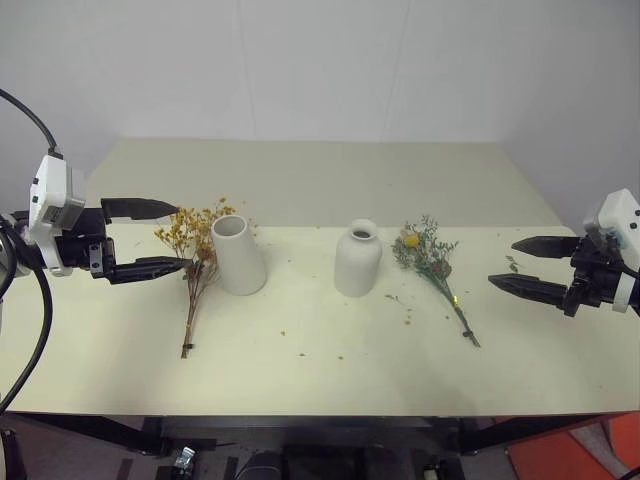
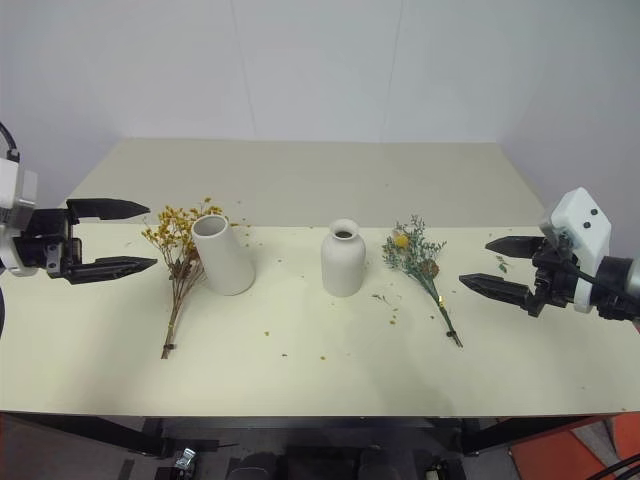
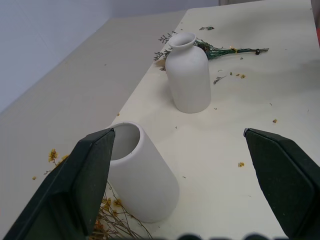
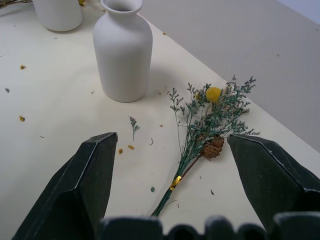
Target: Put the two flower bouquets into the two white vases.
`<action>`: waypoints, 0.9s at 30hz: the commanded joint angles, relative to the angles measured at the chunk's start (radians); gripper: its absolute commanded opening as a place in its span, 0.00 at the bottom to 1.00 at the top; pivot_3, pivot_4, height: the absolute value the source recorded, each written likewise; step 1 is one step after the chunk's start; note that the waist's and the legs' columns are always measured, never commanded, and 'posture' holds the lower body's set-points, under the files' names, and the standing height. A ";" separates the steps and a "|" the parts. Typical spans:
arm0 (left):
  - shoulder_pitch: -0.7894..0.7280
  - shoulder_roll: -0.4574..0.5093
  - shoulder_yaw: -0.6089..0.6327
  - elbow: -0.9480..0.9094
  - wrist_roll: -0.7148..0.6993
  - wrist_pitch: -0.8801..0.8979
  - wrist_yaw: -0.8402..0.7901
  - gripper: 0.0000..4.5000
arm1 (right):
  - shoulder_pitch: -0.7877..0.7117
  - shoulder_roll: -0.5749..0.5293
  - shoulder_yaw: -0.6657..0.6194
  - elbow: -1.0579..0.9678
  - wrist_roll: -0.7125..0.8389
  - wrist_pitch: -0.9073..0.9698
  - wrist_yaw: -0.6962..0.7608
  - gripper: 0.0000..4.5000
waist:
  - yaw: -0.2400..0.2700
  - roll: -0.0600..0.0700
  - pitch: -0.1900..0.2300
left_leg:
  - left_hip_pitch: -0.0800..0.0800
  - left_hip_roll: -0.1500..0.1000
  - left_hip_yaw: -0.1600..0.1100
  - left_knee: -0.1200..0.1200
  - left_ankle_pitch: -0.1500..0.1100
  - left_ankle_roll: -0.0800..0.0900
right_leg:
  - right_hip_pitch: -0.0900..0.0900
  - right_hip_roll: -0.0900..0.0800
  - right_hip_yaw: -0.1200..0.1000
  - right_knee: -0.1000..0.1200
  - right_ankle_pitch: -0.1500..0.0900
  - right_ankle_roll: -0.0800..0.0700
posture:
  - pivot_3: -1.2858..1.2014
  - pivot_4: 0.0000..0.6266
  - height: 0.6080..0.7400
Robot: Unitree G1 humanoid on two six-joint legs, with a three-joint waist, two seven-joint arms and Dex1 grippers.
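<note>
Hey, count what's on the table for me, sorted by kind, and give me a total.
White vases: 2, a wide-mouthed cylinder vase and a narrow-necked bottle vase.
Dried bouquets: 2, a yellow-orange bouquet lying beside the cylinder and a grey-green bouquet with a pine cone lying beside the bottle.
Total: 4, not counting the loose petal crumbs scattered on the table.

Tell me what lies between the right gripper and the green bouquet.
Only bare table with a loose leaf scrap; the head views show the open right gripper apart from the green bouquet.
</note>
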 commanded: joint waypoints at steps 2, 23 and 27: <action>-0.018 0.005 0.024 -0.020 -0.021 0.001 0.003 1.00 | -0.021 -0.006 -0.035 -0.018 0.011 -0.004 -0.008 0.93 | 0.000 0.000 0.000 | 0.000 0.000 0.000 0.000 0.000 0.000 | 0.000 0.000 0.000 0.000 0.000 0.000 | 0.52 0.24 1.00; 0.095 0.062 0.074 -0.118 0.034 0.059 0.128 1.00 | -0.216 0.044 0.084 0.027 0.042 -0.034 0.025 0.93 | -0.008 0.000 0.000 | 0.001 0.001 0.000 0.000 0.000 0.000 | 0.000 0.001 0.001 0.000 0.000 0.000 | 0.52 0.24 1.00; 0.180 0.107 0.139 -0.208 0.070 0.149 0.224 1.00 | -0.380 0.105 0.207 0.096 0.011 -0.078 0.068 0.93 | -0.014 0.000 0.000 | 0.001 0.001 0.001 0.000 0.000 0.000 | -0.001 0.001 0.002 0.000 0.000 0.000 | 0.52 0.24 1.00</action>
